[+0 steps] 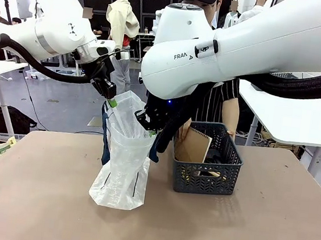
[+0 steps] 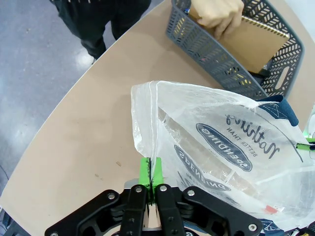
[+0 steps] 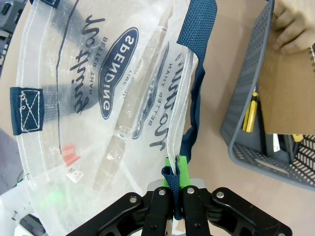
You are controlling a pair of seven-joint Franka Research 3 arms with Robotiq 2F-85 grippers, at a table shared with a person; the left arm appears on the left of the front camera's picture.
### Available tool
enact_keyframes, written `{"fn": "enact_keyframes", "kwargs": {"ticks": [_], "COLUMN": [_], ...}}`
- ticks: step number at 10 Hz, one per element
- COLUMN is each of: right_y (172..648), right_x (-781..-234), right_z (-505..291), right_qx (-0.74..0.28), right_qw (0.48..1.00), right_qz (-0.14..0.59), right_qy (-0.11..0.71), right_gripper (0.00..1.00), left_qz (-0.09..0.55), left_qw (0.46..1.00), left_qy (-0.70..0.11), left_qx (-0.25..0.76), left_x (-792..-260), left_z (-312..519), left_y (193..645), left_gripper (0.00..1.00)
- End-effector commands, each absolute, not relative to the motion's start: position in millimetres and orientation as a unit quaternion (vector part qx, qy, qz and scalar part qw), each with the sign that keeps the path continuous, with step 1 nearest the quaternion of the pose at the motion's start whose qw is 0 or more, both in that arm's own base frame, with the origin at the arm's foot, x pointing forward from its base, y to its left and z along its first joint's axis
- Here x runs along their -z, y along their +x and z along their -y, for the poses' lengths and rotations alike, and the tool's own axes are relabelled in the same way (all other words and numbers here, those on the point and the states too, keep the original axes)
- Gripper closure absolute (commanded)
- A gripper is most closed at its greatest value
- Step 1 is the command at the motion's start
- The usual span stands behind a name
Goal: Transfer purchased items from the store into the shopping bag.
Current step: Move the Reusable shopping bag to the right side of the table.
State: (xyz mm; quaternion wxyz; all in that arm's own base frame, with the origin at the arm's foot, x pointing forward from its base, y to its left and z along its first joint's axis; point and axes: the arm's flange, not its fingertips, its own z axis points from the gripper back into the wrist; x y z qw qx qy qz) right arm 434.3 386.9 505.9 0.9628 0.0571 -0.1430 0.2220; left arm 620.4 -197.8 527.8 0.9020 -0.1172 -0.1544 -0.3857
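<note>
Though flr (image 1: 62, 105) grey, tan tabletop (image 1: 264, 226) under bag (image 1: 121, 174).

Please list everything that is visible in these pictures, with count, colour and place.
shopping bag: one, translucent white, navy handles, on table.
basket: one, dark grey, beside the bag.
notebook: one, brown, upright in basket.
yellow item: one, yellow-black, in basket.
table: one, brown.
person's hand: one, on the notebook.
left gripper: one, black, green pads, shut on bag rim.
right gripper: one, same, shut on bag rim at handle.
</note>
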Motion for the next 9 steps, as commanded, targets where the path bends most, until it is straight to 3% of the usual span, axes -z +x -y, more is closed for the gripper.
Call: {"fn": "enact_keyframes", "kwargs": {"ticks": [1, 9], "right_y": [433.2, 433.2], "right_x": [-507.4, -507.4], "right_z": [-386.5, -386.5], "right_qx": [-0.221, -0.221], "right_qw": [0.963, 0.963], "right_qz": [0.144, 0.144], "right_qy": [0.058, 0.058], "right_gripper": [1.00, 1.00], "left_qz": [0.158, 0.158], "left_qw": [0.903, 0.903], "left_qy": [-0.114, -0.114], "left_qx": [0.383, 0.383], "left_x": [-527.3, -527.3], "left_z": [194.4, 194.4], "left_y": [615.7, 615.7], "left_gripper": [1.00, 1.00]}}
